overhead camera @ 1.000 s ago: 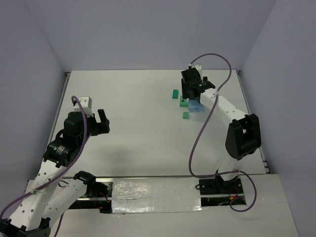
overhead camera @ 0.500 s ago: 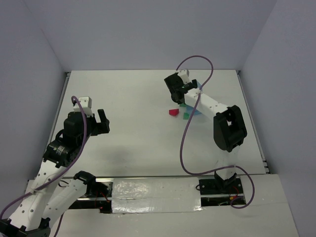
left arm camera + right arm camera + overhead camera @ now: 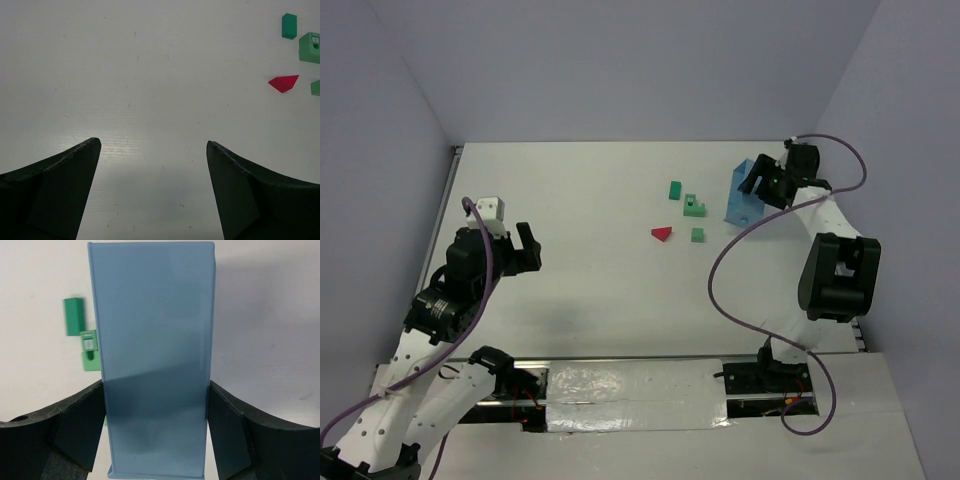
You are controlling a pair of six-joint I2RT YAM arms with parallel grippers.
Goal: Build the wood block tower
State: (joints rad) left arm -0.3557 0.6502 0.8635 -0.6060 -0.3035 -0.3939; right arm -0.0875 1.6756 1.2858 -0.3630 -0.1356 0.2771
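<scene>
Right end effector (image 3: 156,437) swung to right edge, pinching blue box (image 3: 740,198), left end effector (image 3: 152,185) spread, red block (image 3: 662,234) lying clear

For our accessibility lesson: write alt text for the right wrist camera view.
A light blue plastic box fills the centre, held between the two dark jaws of the right gripper. Left of it, small green blocks lie on the white table.

a matte white table (image 3: 570,200) under soft, even light — pale lavender walls (image 3: 620,70) on three sides.
</scene>
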